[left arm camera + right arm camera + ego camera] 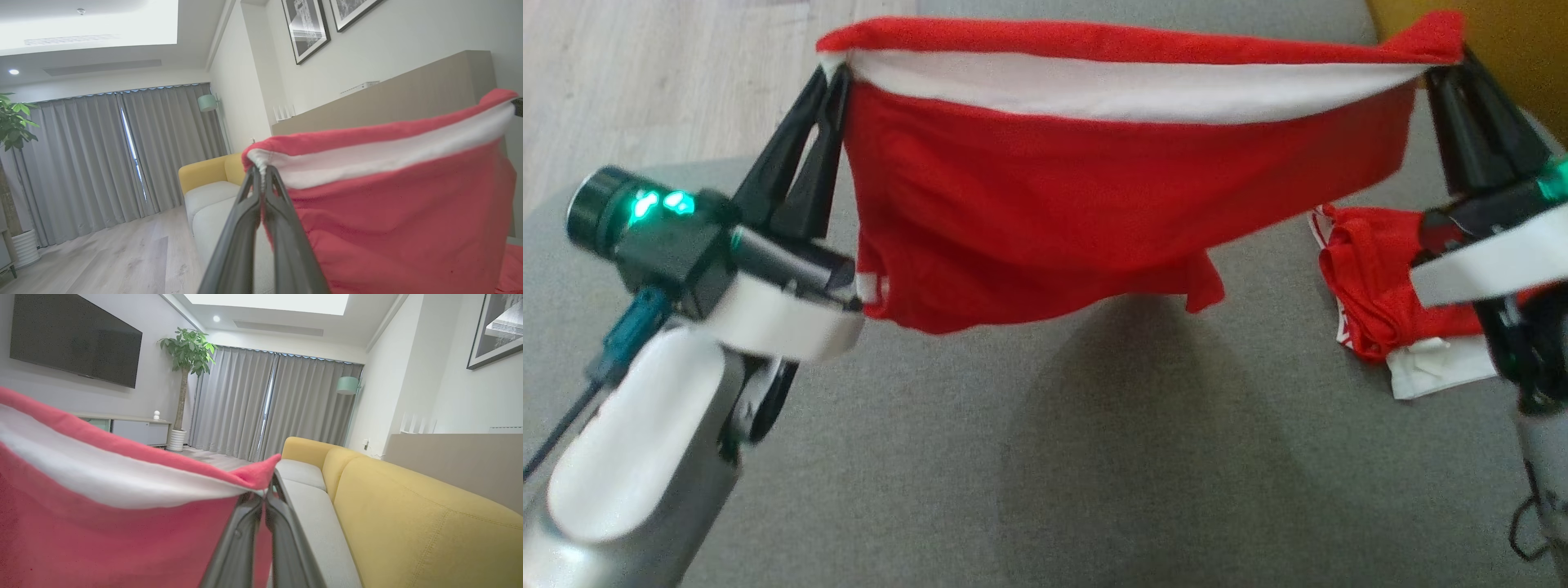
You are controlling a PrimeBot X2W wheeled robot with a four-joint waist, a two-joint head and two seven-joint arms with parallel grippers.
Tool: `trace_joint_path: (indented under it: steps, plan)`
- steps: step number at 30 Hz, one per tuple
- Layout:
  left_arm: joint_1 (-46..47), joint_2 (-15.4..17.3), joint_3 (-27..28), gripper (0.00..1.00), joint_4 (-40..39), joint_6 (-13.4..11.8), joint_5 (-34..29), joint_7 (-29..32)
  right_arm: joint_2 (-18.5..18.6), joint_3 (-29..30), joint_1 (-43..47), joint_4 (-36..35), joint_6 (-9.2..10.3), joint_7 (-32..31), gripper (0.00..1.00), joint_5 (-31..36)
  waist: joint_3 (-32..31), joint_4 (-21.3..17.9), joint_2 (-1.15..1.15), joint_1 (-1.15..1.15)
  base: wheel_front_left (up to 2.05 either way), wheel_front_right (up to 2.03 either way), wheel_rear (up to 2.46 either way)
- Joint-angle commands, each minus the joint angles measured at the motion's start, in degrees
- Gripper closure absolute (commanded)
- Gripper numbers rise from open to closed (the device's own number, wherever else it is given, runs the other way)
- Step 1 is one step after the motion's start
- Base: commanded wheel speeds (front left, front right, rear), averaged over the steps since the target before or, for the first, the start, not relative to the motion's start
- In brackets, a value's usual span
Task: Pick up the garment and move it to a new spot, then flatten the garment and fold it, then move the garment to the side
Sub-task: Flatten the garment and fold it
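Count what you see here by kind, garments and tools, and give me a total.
Red-and-white garments: 2, the held garment and the crumpled garment.
Tools: 2, the left tool and the right tool.
Total: 4.

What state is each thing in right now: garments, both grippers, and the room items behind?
red garment, off the grey cushion, stretched between both grippers, lower part hanging.
left gripper, jaws shut on its top left corner.
right gripper, jaws shut on its top right corner.
second red garment, bunched on the cushion.
television, screen dark.
curtains, drawn, narrow gap.
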State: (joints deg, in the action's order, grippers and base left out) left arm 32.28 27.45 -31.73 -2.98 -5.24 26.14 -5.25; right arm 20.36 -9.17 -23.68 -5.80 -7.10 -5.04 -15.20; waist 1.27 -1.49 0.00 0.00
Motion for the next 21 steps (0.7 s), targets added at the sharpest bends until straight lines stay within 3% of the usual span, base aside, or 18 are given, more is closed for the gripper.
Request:
trace_joint_path:
  steps: [1,8,12,16,21]
  plan:
    - [0.86,3.3,2.77,1.0,-3.18,-0.87,-0.7,0.61,0.39,0.58,0.83,-3.38,-0.39,-0.92,1.0,0.19,-0.64,-0.02,0.0,0.0,0.0,0.0,0.0]
    - [-5.62,8.0,4.34,1.0,-16.18,-5.17,-1.03,5.59,-1.48,4.79,8.17,-15.4,-0.39,-7.78,1.0,2.22,-1.36,0.05,0.0,0.0,0.0,0.0,0.0]
    - [-5.68,9.65,5.14,1.0,-21.51,-6.09,-0.83,8.67,-2.06,6.23,8.86,-20.43,-0.39,-11.57,1.0,3.14,0.29,0.17,0.0,0.0,0.0,0.0,0.0]
    - [-1.53,9.34,5.39,1.0,-20.19,-4.12,0.72,10.03,-2.02,6.11,4.94,-19.81,-0.39,-13.67,1.0,2.63,3.85,0.21,0.0,0.0,0.0,0.0,0.0]
    - [9.44,7.71,5.63,1.0,-9.02,1.49,2.24,8.94,-1.23,3.68,-7.25,-10.9,-0.39,-13.04,1.0,0.36,10.43,-0.06,0.0,0.0,0.0,0.0,0.0]
